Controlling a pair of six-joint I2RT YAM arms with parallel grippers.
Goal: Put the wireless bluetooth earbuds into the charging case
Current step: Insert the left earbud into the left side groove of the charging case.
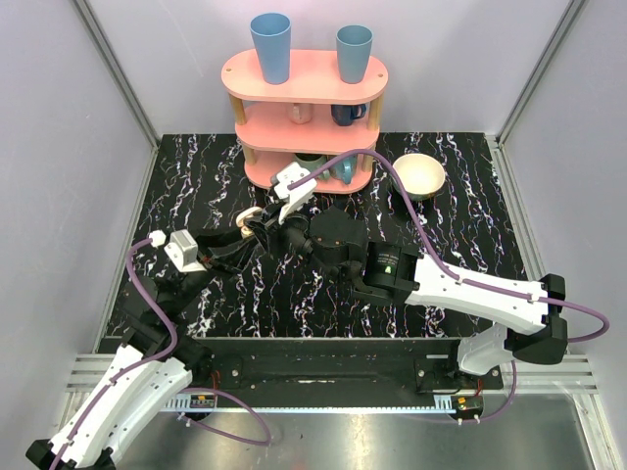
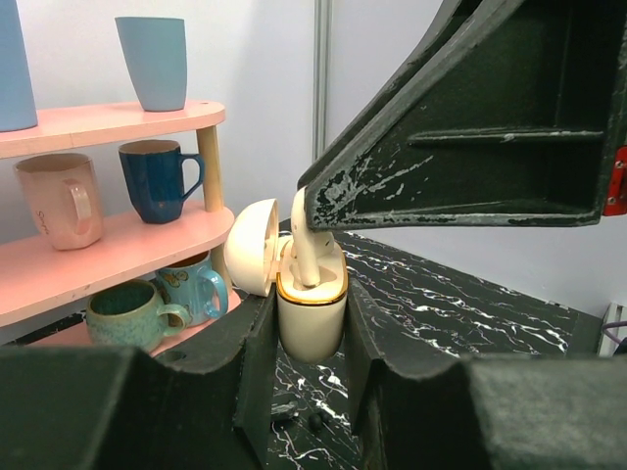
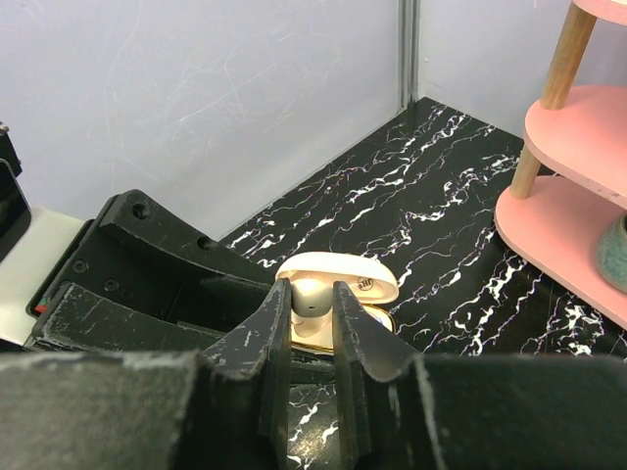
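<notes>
two tight grips: charging case (image 2: 312, 318) between l fingers (image 2: 257, 364), earbud (image 2: 304, 245) between r fingers (image 3: 277, 338) at case mouth

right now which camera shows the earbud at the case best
Left wrist: the earbud rises side-on from the open charging case. Right wrist shows only its top between the fingers of the right gripper; top external barely shows it.

From the left wrist, the flanks of the charging case (image 2: 312, 318) are covered by the fingers (image 2: 257, 372) of the left pincer (image 2: 310, 343). The top of the earbud (image 2: 302, 250) is behind a finger (image 2: 441, 147) of the right pincer (image 3: 310, 292). From above, both are too small to make out. The picture edge cuts one blue cup (image 2: 12, 64).
</notes>
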